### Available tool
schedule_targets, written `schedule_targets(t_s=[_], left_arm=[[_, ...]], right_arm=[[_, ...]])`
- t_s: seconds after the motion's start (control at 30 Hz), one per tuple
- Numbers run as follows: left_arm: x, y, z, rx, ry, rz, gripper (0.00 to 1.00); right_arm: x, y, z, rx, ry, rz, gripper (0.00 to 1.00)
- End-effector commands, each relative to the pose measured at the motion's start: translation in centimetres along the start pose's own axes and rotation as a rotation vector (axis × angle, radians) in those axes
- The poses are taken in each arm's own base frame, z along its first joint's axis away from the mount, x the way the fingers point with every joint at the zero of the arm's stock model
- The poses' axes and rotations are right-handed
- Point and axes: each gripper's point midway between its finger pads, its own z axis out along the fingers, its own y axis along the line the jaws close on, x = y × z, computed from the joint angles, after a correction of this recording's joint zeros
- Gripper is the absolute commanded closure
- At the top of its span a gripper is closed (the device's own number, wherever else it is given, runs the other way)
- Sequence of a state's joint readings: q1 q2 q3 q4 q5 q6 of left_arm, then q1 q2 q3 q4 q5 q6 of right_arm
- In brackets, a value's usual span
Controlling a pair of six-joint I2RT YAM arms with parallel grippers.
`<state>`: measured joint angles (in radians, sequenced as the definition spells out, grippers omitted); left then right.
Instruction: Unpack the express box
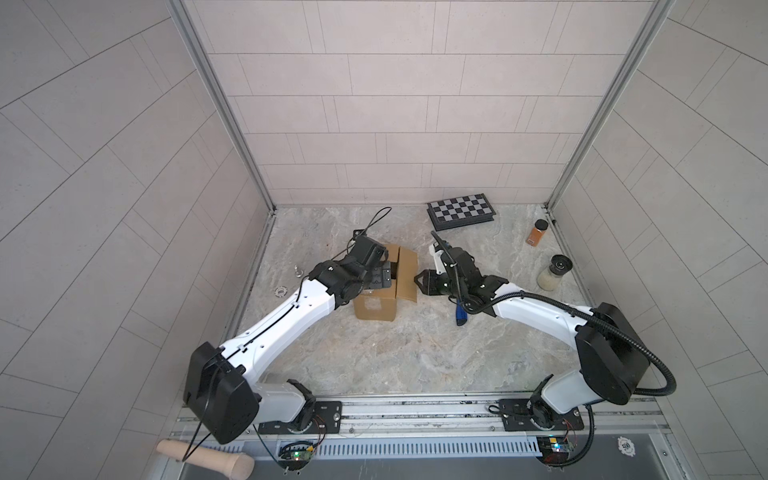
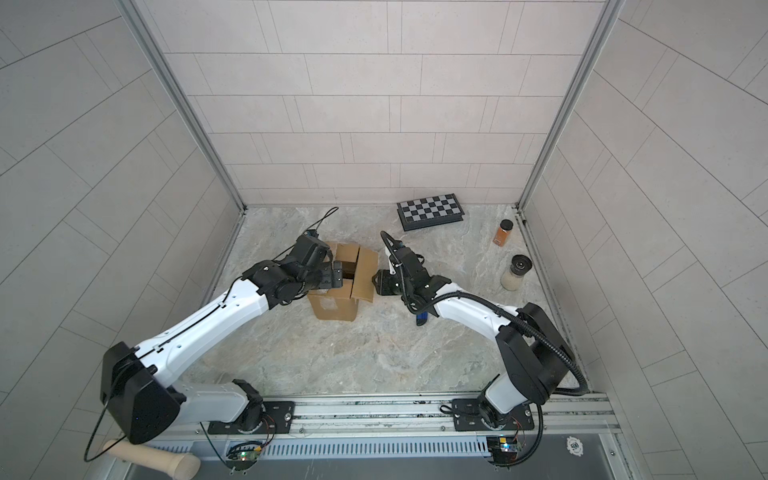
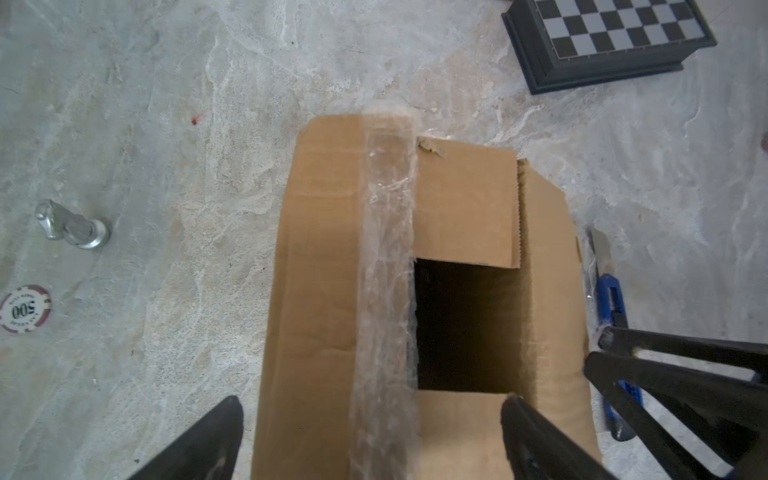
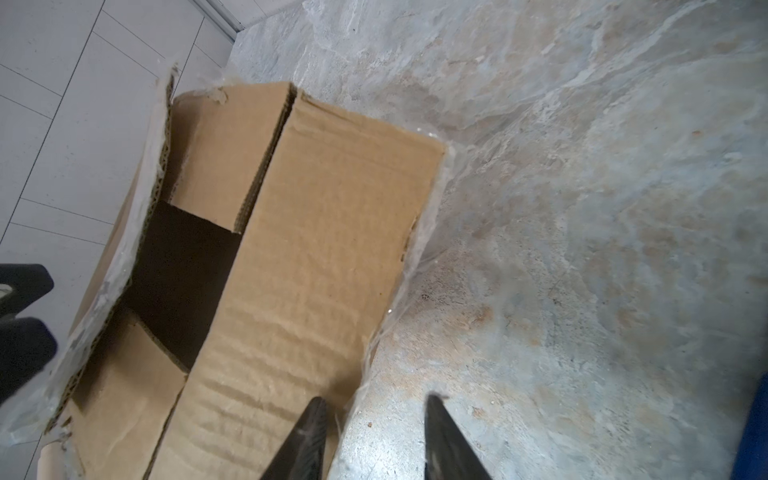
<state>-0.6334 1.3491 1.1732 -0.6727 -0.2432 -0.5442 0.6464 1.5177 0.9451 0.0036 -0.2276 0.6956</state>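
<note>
Express box [image 1: 376, 307] upright on the surface [image 1: 415, 357], far half, nearer the left edge; top partly open, dark inside visible; flap toward the right edge folded out; clear tape along the other flap; left end effector [image 3: 370, 419] over the box top, jaws wide apart, holding nothing; right end effector [image 4: 376, 432] part-open, empty, at the folded-out flap's outer edge; blue knife [image 1: 459, 318] near the box.

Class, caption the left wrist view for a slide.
Open left hand over the express box, flaps parted, dark interior showing, blue knife beside it.
</note>
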Motion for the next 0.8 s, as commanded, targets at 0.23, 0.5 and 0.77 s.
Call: schedule_targets(t_s=[0.23, 0.5, 0.77], left_arm=[[-0.4, 2.9, 0.6, -0.24, -0.002, 0.121, 0.03], [0.0, 2.7, 1.9, -0.262, 0.016, 0.144, 0.12], [-0.6, 1.6, 1.7, -0.206, 0.013, 0.152, 0.61]], right_arm=[[0.3, 0.3, -0.7, -0.003, -0.018, 0.008, 0.59], [0.4, 0.4, -0.8, -0.008, -0.02, 0.004, 0.59], [0.4, 0.2, -1.1, 0.003, -0.026, 0.001, 0.59]])
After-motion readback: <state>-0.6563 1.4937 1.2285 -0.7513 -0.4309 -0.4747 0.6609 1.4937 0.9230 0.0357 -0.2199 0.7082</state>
